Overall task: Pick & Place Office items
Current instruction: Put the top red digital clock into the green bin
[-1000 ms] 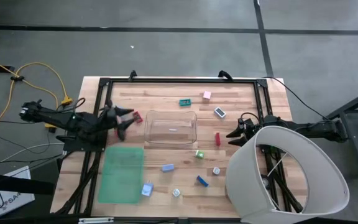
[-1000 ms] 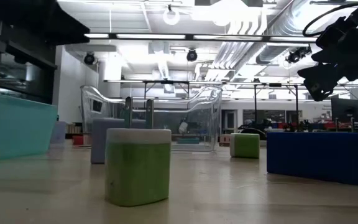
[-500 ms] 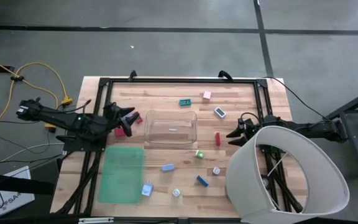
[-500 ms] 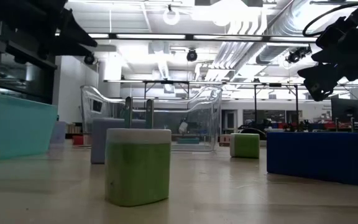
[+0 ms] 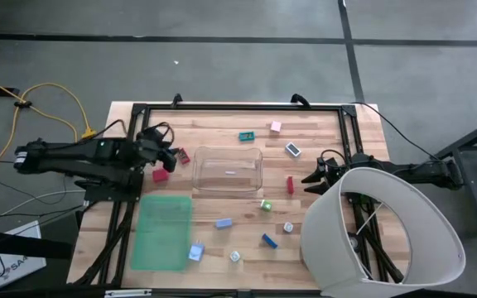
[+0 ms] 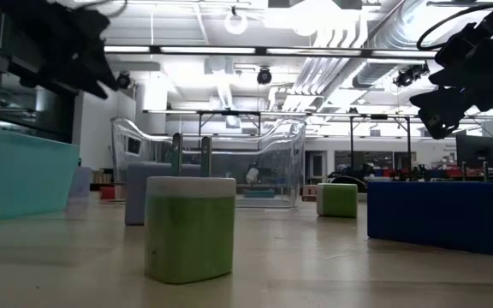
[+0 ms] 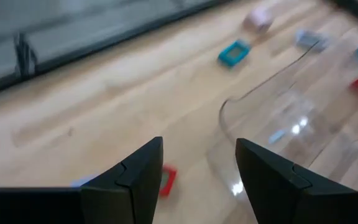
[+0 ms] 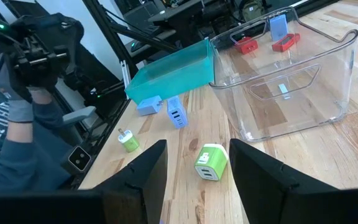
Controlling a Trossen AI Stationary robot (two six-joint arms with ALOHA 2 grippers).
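Small office items lie scattered on the wooden table: a teal one [image 5: 246,136], a pink one [image 5: 276,127], red ones [image 5: 183,155] [image 5: 161,175] [image 5: 290,184], a green one [image 5: 266,204] and blue ones [image 5: 224,223] [image 5: 269,240]. The clear bin [image 5: 228,170] stands mid-table. My left gripper [image 5: 169,155] hovers open at the bin's left end, tipped downward. In its wrist view the left gripper [image 7: 201,149] has a red piece [image 7: 167,180] on the wood below its fingers. My right gripper [image 5: 314,176] waits open at the table's right, facing the green item [image 8: 210,162].
An open teal bin stands at the near left. A large white lampshade [image 5: 379,232] covers the near right corner. A black frame [image 5: 238,106] edges the table. A person with a glove [image 8: 17,93] shows beyond the table's near side.
My left gripper has swung toward the table's far edge, sunk slightly, rolled and tipped nose-down, its fingers staying open. A red piece it hung over now shows beside the bin's left end. In the low view the left arm has moved lower in the picture's upper left.
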